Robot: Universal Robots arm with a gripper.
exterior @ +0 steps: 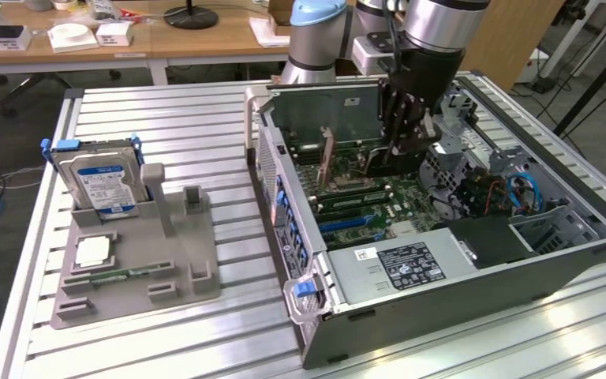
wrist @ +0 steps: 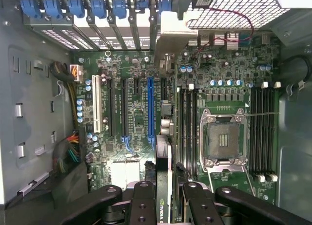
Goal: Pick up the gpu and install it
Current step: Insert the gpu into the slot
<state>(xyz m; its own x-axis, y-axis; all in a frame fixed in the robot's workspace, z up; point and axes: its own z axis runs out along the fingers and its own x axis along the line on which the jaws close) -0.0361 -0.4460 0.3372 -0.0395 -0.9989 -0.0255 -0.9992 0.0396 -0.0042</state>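
On the exterior view's left, a grey holder block (exterior: 140,260) is seen on the slatted bench (exterior: 177,118), well apart from the open computer case (exterior: 440,300). A silver hard drive (exterior: 98,178) with a blue label is stood upright in the block's far end. A small square chip (exterior: 92,251) and a narrow green memory stick (exterior: 124,275) are laid flat on the block, nearer the camera than the drive.

To the right of the block, the case is laid on its side with the motherboard (exterior: 372,207) exposed. The gpu (exterior: 327,158) is seen upright inside the case, over the board's expansion slots and next to the case's rear wall. In the wrist view the gpu (wrist: 163,181) is seen edge-on, its silver bracket (wrist: 173,37) reaching to the slot openings of the rear wall, just beside the blue slot (wrist: 150,108).

The tool (exterior: 403,134) is lowered into the case, above the board. In the wrist view the tool (wrist: 165,198) is clenched on the card, its black fingers (wrist: 142,200) pressed against both faces.

The empty processor socket (wrist: 222,140) and memory slots (wrist: 263,127) are noted further to the right of the card.
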